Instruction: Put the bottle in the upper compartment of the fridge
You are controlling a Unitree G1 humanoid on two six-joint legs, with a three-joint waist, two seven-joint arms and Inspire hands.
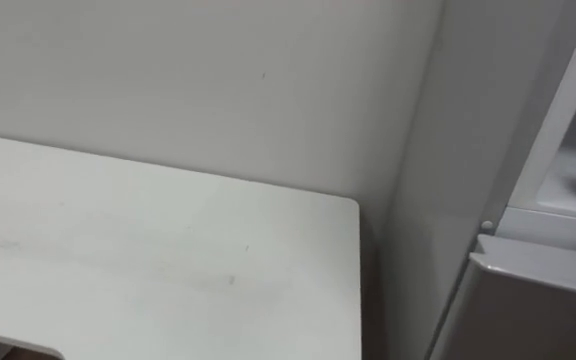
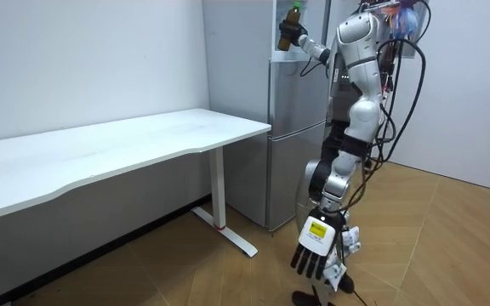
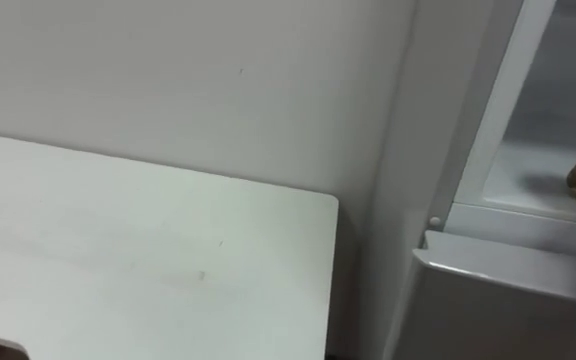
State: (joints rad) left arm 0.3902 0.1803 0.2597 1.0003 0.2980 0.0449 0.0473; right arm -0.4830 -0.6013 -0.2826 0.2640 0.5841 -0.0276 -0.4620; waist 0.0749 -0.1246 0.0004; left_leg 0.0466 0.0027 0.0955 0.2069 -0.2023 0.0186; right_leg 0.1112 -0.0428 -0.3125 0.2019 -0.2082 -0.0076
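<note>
Left hand (image 2: 316, 248) low (slack), right hand (image 2: 288, 36) round bottle (image 2: 294, 14) at fridge (image 2: 294, 119)

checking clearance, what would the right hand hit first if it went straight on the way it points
Probably the back wall of the upper fridge: the right hand, shut on the bottle, points into that open compartment, and the shelf ahead looks bare. Depth is hard to judge.
</note>
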